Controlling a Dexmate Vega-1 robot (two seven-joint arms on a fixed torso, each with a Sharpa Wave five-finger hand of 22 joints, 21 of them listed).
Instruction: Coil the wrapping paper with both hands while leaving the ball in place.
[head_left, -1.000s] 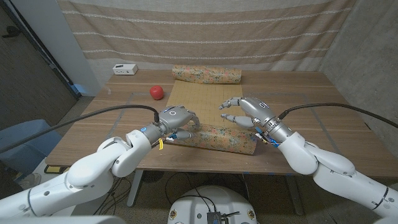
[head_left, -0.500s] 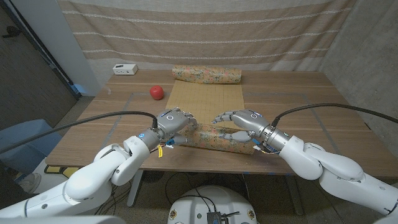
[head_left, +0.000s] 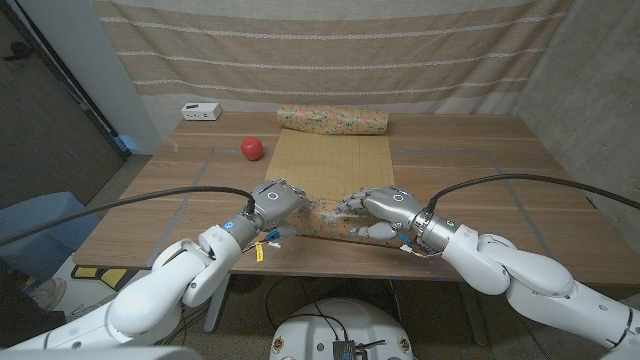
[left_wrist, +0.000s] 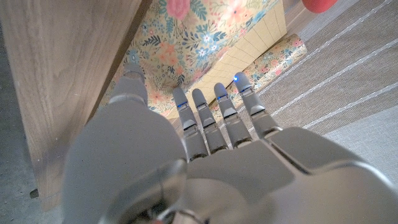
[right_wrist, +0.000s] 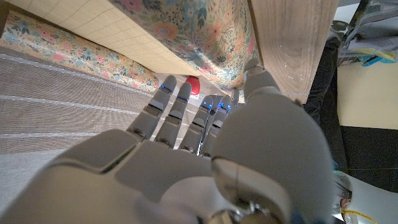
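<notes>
The wrapping paper's yellow grid sheet (head_left: 330, 160) stretches from a floral roll (head_left: 332, 120) at the table's far side to a floral coil (head_left: 335, 222) near the front edge. My left hand (head_left: 278, 203) grips the coil's left end, fingers laid over the top. My right hand (head_left: 385, 212) grips its right part, fingers curled over the coil. In the left wrist view my left hand (left_wrist: 205, 168) reaches over the floral coil (left_wrist: 180, 43). The right wrist view has my right hand (right_wrist: 205, 168) over the coil (right_wrist: 186, 31). The red ball (head_left: 251, 148) sits left of the sheet, apart from it.
A white box (head_left: 201, 111) stands at the far left of the wooden table (head_left: 480, 170). The coil lies close to the table's front edge. A striped curtain hangs behind the table.
My right hand has come down from above the sheet onto the coil and moved left. My left hand has shifted slightly left and toward the front edge. The ball has stayed put.
</notes>
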